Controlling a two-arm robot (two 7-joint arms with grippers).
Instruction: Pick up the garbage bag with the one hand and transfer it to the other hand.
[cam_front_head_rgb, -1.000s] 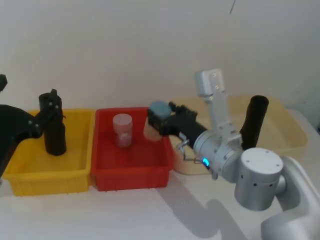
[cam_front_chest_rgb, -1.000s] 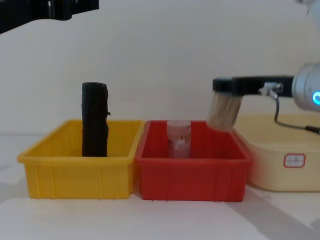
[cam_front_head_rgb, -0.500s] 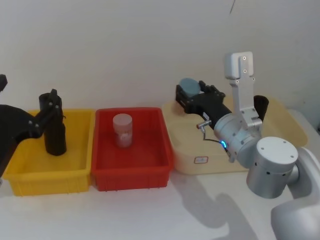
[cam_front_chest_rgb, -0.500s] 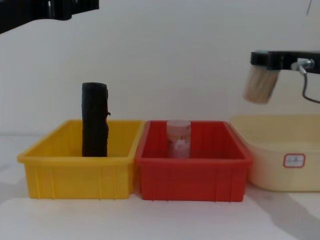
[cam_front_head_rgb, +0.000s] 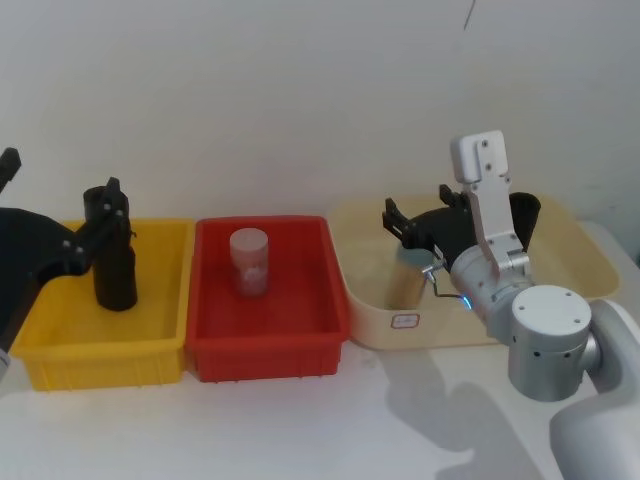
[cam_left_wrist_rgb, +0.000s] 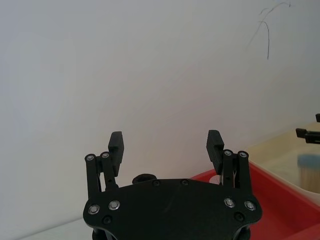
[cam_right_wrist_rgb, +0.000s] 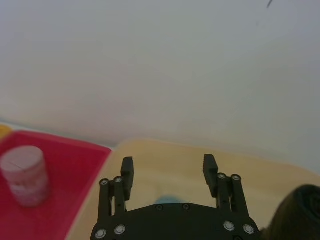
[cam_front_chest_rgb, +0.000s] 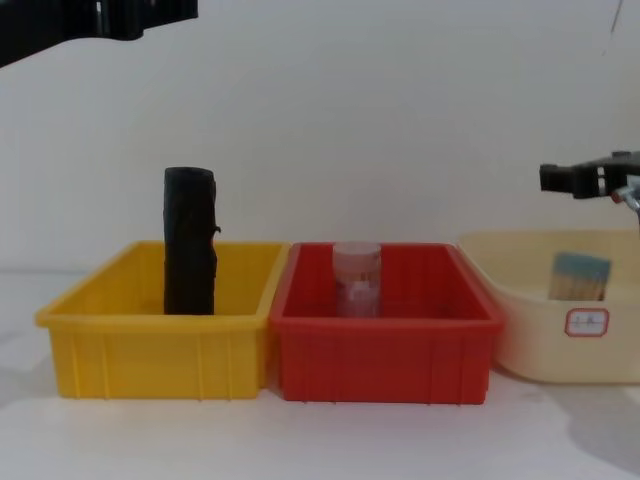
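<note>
The garbage bag (cam_front_head_rgb: 115, 275), a tall matte-black roll, stands upright in the yellow bin (cam_front_head_rgb: 100, 350) and rises above its rim in the chest view (cam_front_chest_rgb: 190, 245). My left gripper (cam_front_head_rgb: 105, 200) is open, level with the roll's top in the head view; its fingers are spread with nothing between them in the left wrist view (cam_left_wrist_rgb: 165, 147). The chest view shows the roll standing free. My right gripper (cam_front_head_rgb: 415, 222) hangs open and empty over the beige tub (cam_front_head_rgb: 570, 270), also seen in the right wrist view (cam_right_wrist_rgb: 168, 172).
A tan jar with a blue lid (cam_front_chest_rgb: 578, 277) lies in the beige tub under the right gripper. A second black roll (cam_front_head_rgb: 522, 215) stands in the tub, right of the jar. The red bin (cam_front_head_rgb: 265, 355) between the two holds a pale pink jar (cam_front_head_rgb: 248, 262).
The right gripper carried the blue-lidded jar from over the red bin to the beige tub and let it go; the jar now rests in the tub. The left arm barely moved.
</note>
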